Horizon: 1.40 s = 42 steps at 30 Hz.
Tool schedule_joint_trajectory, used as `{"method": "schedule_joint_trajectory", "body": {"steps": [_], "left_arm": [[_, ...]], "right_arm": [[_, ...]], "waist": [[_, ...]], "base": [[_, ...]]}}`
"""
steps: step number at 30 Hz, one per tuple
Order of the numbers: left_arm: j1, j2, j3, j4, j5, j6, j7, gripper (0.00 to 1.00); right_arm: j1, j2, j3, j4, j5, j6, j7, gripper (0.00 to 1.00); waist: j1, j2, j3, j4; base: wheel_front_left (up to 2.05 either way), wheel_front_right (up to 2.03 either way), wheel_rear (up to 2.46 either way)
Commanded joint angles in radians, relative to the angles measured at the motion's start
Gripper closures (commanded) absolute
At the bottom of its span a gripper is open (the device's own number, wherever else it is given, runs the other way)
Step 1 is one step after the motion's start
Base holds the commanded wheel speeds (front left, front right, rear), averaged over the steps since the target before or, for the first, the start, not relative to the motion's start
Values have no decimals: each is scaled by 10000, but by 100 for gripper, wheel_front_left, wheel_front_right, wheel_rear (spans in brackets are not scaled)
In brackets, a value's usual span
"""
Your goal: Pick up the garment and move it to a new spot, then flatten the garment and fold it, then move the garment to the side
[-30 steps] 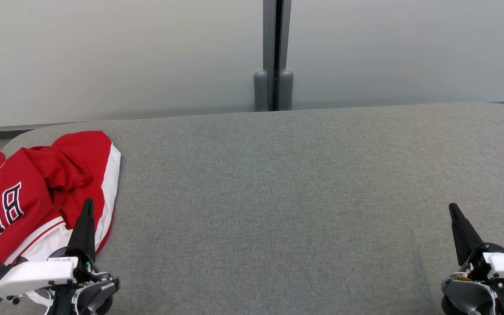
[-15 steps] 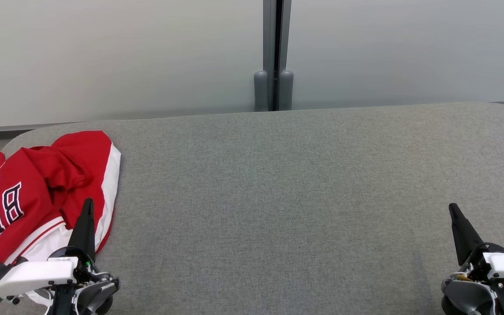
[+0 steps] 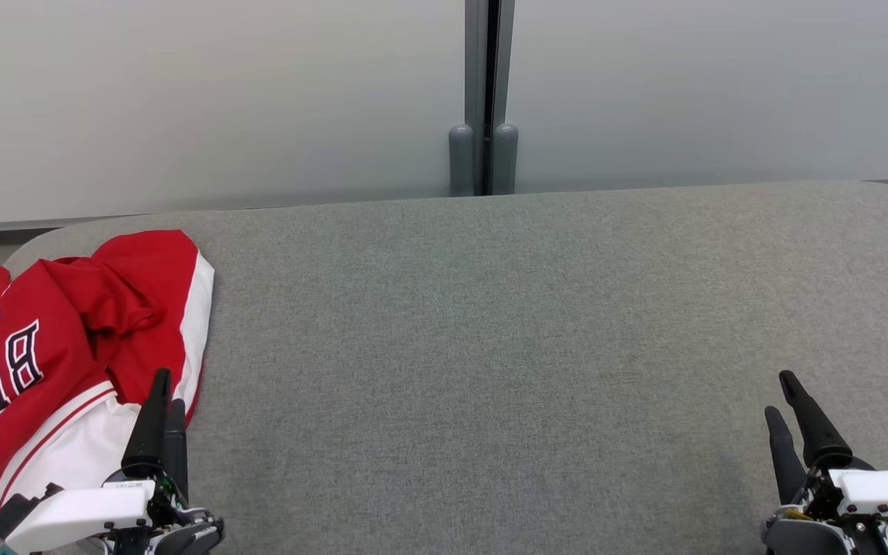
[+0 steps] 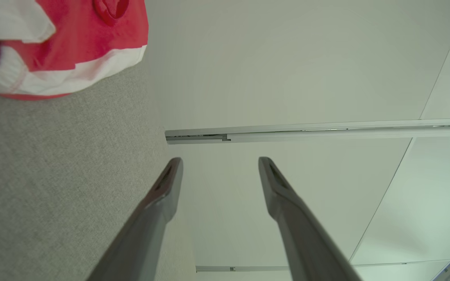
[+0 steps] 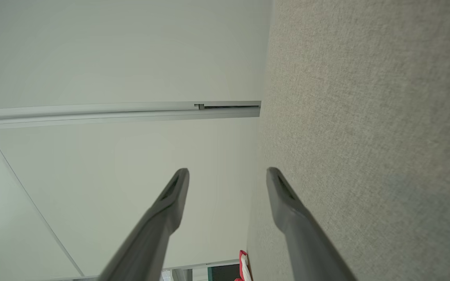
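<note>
The garment (image 3: 51,347) is a red jersey with white trim and dark lettering, crumpled at the far left of the grey table (image 3: 490,324); part of it hangs over the left edge. In the left wrist view the garment (image 4: 65,43) shows at the upper left. My left gripper (image 3: 168,389) hovers at the lower left beside the garment's white hem, open and empty (image 4: 219,166). At the lower right my right gripper (image 3: 779,395) is open too, with nothing between its fingers (image 5: 227,175). A red sliver of the garment (image 5: 243,269) shows far off in the right wrist view.
Pale wall panels (image 3: 220,100) with a grey post (image 3: 482,100) stand right behind the table's far edge. The table's corners are rounded. Grey fabric surface stretches between the two grippers.
Both grippers have opened from shut. Both have come down slightly toward the table. The garment lies as before.
</note>
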Motion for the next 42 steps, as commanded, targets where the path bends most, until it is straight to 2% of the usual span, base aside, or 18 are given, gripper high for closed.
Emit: {"method": "schedule_joint_trajectory", "body": {"steps": [1,9,17,23,24,28,42], "left_arm": [[-263,92,-37,-263,106,-3,-97,0],[-280,109,-41,-638,1193,-4,-477,0],[-241,124,-245,-936,2896,124,-821,0],[-171,132,-459,-1161,4640,522,-1065,0],[-153,135,-539,-1221,5226,663,-1141,0],[-125,140,-717,-1274,6336,893,-1293,0],[-44,171,-904,-1241,8481,1390,-1735,0]], "right_arm": [[-270,-89,74,-299,-62,7,-107,0],[-380,-193,438,-712,-518,8,-566,0],[-442,-191,628,-1151,-1829,10,-924,0],[-501,-366,1018,-1329,-3234,11,-1165,0],[-516,-390,1089,-1368,-3740,11,-1241,0],[-545,-485,1230,-1418,-4854,12,-1393,0],[-598,-561,1510,-1482,-7737,14,-1839,0]], "waist": [[0,0,-2,4],[0,0,-18,30],[0,0,-31,49],[0,0,-34,58],[0,0,-36,64],[0,0,-45,77],[0,0,-71,116]], "base": [[0,0,0],[0,0,0],[0,0,0],[0,0,0],[0,0,0],[0,0,0],[0,0,0]]}}
